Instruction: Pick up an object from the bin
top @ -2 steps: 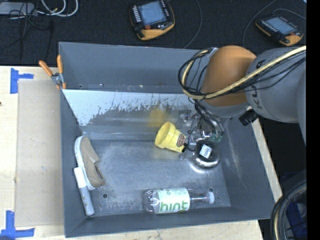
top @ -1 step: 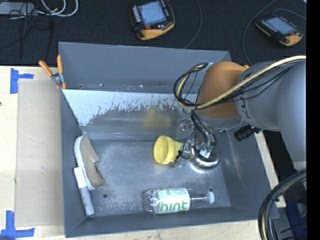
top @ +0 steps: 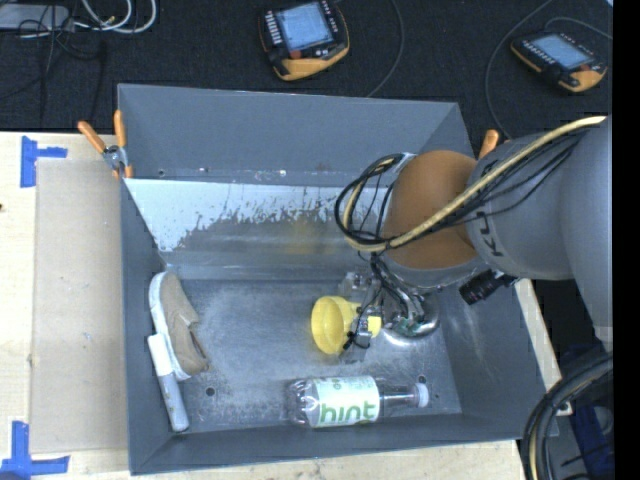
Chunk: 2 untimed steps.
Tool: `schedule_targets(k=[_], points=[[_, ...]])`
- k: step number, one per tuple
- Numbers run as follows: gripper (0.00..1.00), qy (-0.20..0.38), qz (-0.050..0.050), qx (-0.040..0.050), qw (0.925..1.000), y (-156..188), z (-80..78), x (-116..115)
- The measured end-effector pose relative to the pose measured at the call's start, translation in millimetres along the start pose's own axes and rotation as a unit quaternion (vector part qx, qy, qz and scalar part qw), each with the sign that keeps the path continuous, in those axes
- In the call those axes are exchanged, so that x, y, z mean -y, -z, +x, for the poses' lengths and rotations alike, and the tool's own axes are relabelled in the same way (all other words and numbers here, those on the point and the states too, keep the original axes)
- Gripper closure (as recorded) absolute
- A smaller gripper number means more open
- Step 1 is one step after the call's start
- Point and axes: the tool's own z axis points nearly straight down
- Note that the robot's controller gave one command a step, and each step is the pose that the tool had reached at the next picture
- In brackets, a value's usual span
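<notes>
Pincer (top: 360, 330) against yellow round object (top: 326, 325)

Four things in the grey metal bin (top: 300, 148).
One yellow rounded object (top: 328, 325), one clear green-labelled bottle (top: 345, 402), one white-soled tan shoe, one white-and-grey tube.

Light falls from above on the bin (top: 145, 368). Its sloping back wall (top: 240, 218) catches a pale, streaked glare that is strongest at the left, and the flap above it is a duller grey. The arm (top: 540, 218) shades the bin floor at the right. The bottle (top: 345, 401) carries small highlights and the yellow thing (top: 328, 325) is brightly lit. The ground beyond the bin is nearly black.
</notes>
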Motion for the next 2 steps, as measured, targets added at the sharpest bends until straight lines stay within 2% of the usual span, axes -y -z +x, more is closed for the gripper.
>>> schedule_targets(k=[1,2], points=[[0.00,-0.058,-0.001,-0.0001,0.9983,-21.5,-23.8,-14.3],[1.00,-0.057,-0.001,0.0027,0.9984,-18.1,-25.6,-14.0]])
